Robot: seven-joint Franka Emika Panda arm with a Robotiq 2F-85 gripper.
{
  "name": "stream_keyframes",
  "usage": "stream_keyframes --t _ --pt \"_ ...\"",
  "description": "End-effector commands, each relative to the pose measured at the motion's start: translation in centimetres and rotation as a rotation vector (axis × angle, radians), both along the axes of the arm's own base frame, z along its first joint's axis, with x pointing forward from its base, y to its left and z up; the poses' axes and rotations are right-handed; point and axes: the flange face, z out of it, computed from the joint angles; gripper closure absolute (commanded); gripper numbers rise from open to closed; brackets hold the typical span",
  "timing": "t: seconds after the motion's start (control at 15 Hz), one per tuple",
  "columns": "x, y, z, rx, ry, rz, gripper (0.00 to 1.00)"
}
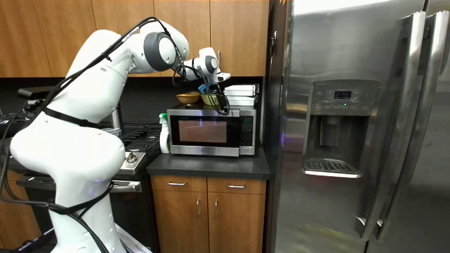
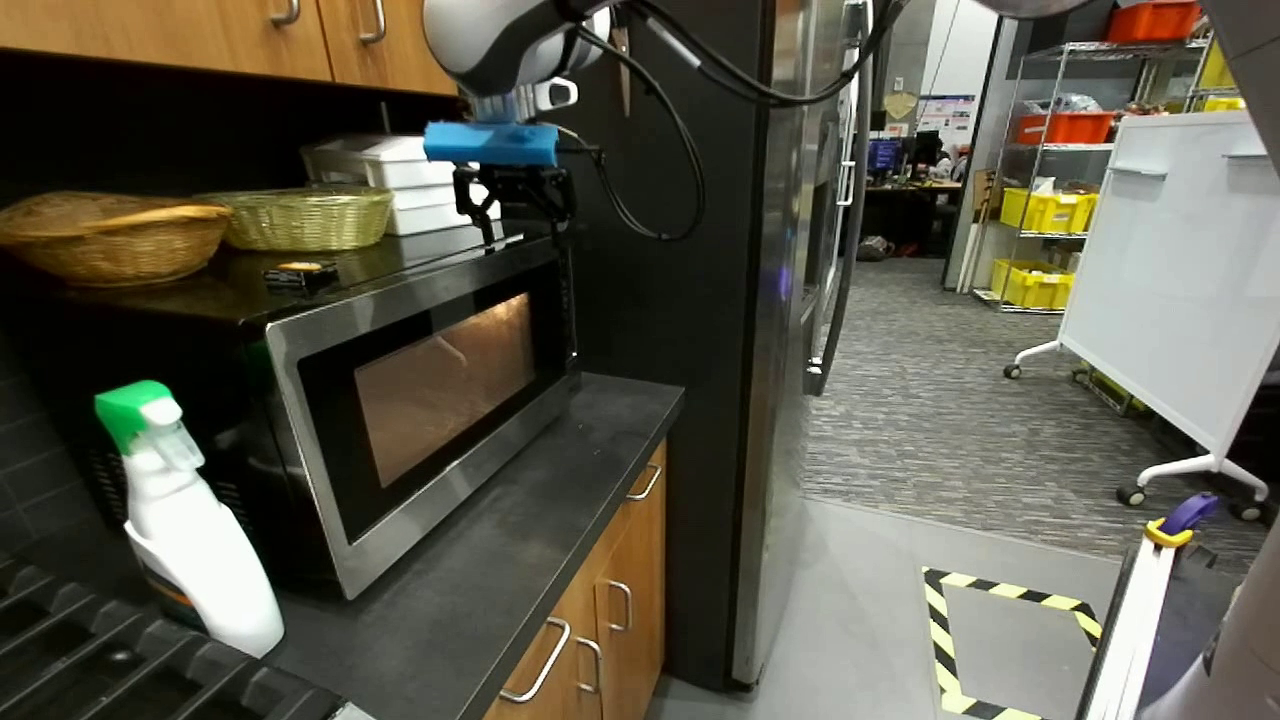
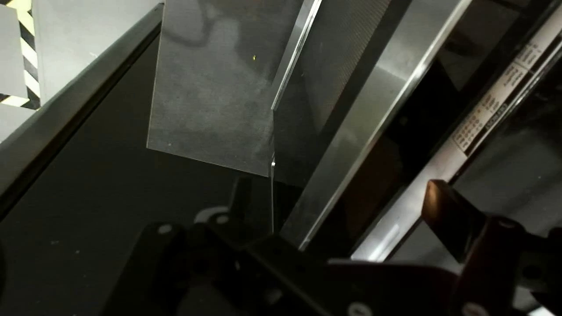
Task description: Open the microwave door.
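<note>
In an exterior view, the tool (image 2: pixel 525 236) hangs spread at upper centre, near the top of the door (image 2: pixel 445 395), which stands slightly ajar.

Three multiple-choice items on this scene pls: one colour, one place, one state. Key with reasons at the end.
1. What colour is the top of the spray bottle?
A) Green
B) Red
C) Purple

2. Where is the end effector?
A) Beside the spray bottle
B) Below the counter
C) By the upper front edge of the microwave

3. How does the microwave door stand?
A) Swung wide open
B) Ajar
C) Shut flush

Key:
1: A, both exterior views show a green top over a white body.
2: C, an exterior view shows it hanging by that edge, at the opposite end from the spray bottle.
3: B, the wrist view shows a dark gap behind the door's top bar, while neither exterior view shows it swung out.
</note>
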Motion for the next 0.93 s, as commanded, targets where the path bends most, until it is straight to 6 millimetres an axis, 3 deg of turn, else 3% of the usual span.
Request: stream_keyframes --t 0.0,0.6,0.87 --pt "0.4 0.2 0.1 -0.027 -0.004 -0.055 0.0" --pt "0.2 -0.1 -2.6 -0.082 0.043 -0.125 0.0" --pt "-0.7 -0.4 -1.9 -0.086 0.044 -0.136 0.0"
